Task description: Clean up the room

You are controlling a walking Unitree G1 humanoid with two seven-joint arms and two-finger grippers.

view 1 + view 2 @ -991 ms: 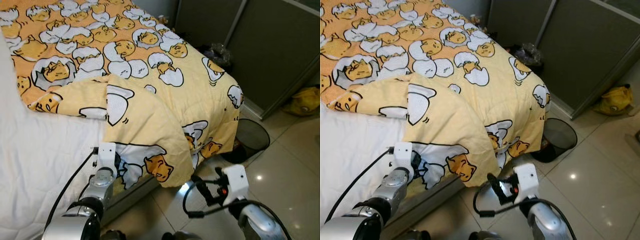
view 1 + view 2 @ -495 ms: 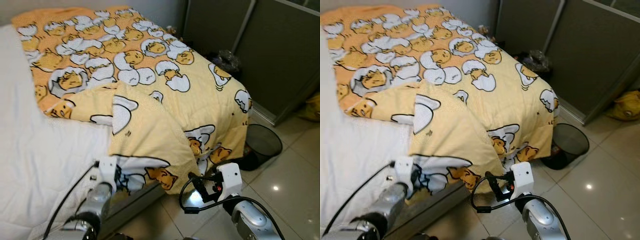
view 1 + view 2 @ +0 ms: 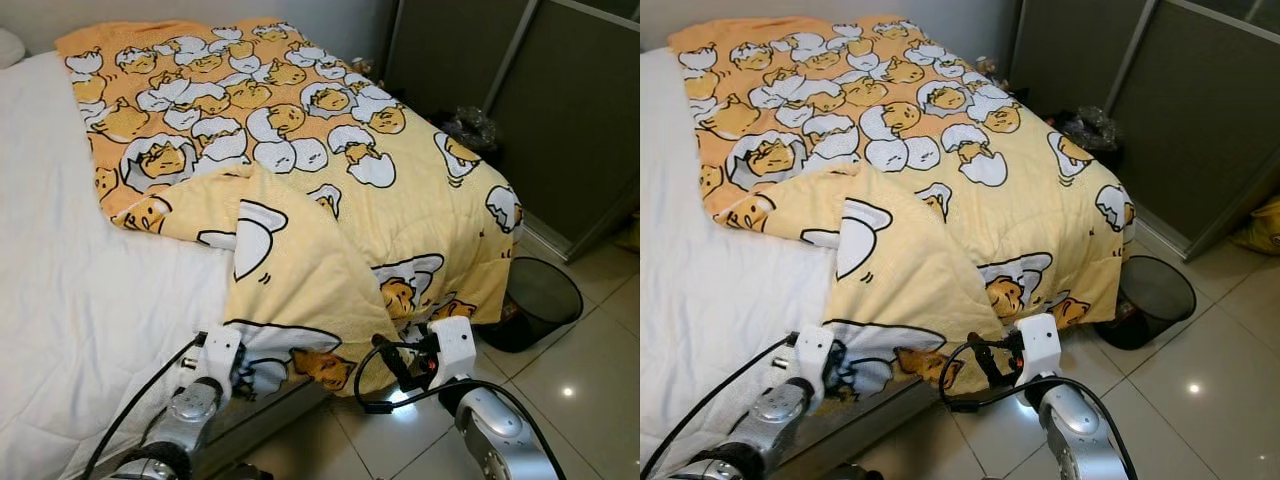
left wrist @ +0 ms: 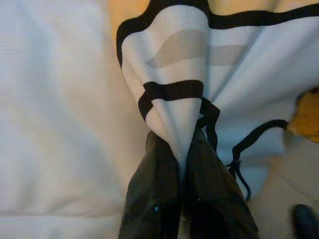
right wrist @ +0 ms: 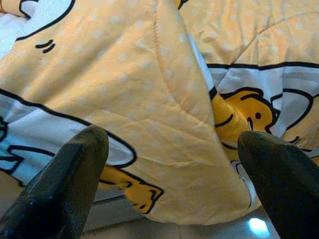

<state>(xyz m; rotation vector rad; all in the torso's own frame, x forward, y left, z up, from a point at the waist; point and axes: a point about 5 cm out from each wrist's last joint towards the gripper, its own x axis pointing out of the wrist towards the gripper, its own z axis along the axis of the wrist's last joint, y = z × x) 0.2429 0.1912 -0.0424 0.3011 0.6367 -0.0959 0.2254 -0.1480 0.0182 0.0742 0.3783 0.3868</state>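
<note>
Two silver arms reach toward the near edge of a bed covered with a white quilted sheet [image 3: 90, 300]. Over its far and right part lies a yellow quilted blanket printed with cartoon egg-yolk figures in white shells [image 3: 300, 130], one corner folded back on itself and hanging over the bed's edge toward the tiled floor [image 3: 590, 380]. The left hand [image 4: 182, 164] has its two black fingers [image 4: 154, 199] pressed together on a white, black-outlined fold of the blanket's hanging edge, the cloth pinched between them. The right hand [image 5: 169, 164] sits just beside the drooping corner, its fingers [image 5: 75, 169] spread wide with the yellow cloth in front of them and nothing gripped. A black mesh waste basket [image 3: 545, 300] stands on the floor at the foot of the bed, near a grey sliding wardrobe door [image 3: 570, 110].
</note>
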